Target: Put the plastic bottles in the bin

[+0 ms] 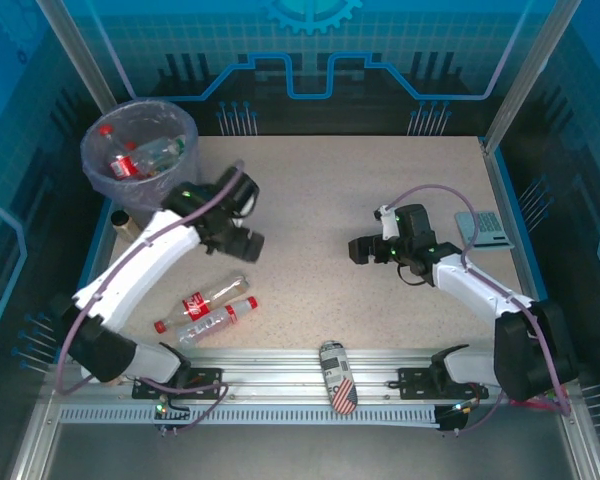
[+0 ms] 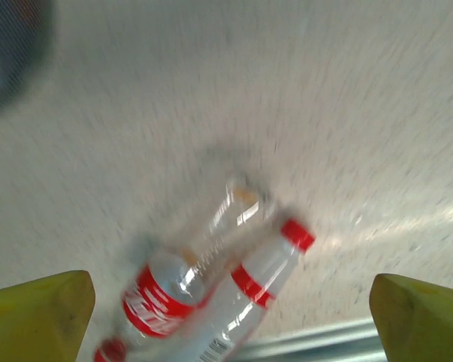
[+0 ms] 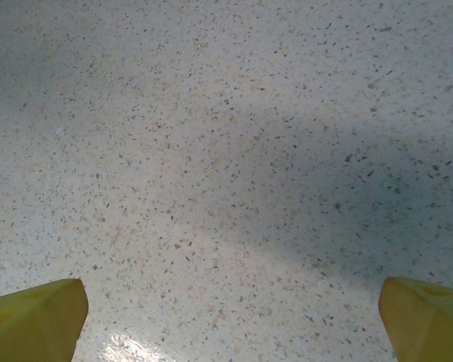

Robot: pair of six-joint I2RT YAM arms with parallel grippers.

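Left wrist cam: the left gripper [image 2: 230,320] has its yellow fingers [image 2: 38,317] spread wide with nothing between them. Two bottles [image 2: 166,298] lie touching on the table below, and their caps look to point opposite ways. From the top they sit well away from the bin [image 1: 98,180], toward the near edge. The bin already holds a few bottles [image 1: 135,160]. My take: go for just one, drop over its middle, jaws across the body rather than the cap. Picture's blurry, so I'd settle first. Right gripper [image 1: 360,250] is wide open too, over bare table far from the bin. Leave the can [image 1: 338,377] alone.
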